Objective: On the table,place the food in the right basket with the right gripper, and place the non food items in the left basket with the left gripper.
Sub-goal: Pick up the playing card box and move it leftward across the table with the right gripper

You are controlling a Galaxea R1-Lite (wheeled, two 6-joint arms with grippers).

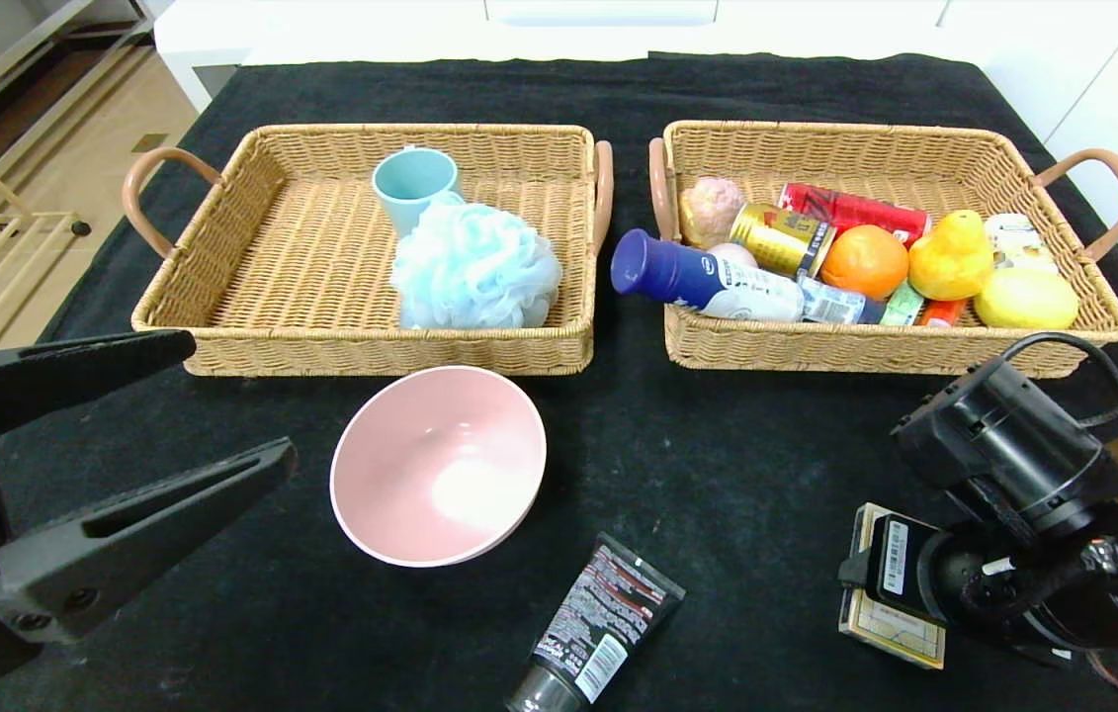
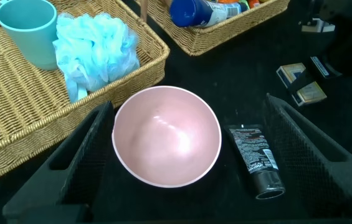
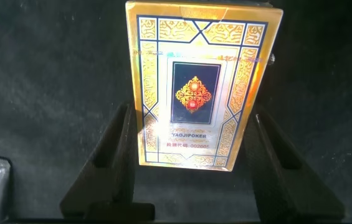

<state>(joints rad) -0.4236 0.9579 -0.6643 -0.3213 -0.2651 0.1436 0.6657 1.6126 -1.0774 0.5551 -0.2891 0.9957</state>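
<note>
On the black table (image 1: 736, 465) my right gripper (image 3: 191, 112) stands at the front right, shut on the gold-edged card box (image 3: 204, 87), one finger against each long side. In the head view my wrist covers most of the box (image 1: 890, 618). My left gripper (image 1: 237, 400) hovers open at the front left, its jaws spread wide toward the pink bowl (image 2: 166, 135). A black squeeze tube (image 1: 598, 623) lies in front of the bowl. The right basket (image 1: 865, 356) holds the orange (image 1: 863, 260), the yellow fruit (image 1: 951, 255) and the blue-capped white bottle (image 1: 707, 279).
The left basket (image 1: 361, 351) holds a teal cup (image 1: 412, 186) and a pale blue bath puff (image 1: 475, 267). A red can (image 1: 850, 210), a gold can (image 1: 781, 237) and a lemon (image 1: 1025, 299) crowd the right basket. The two baskets stand side by side behind the bowl.
</note>
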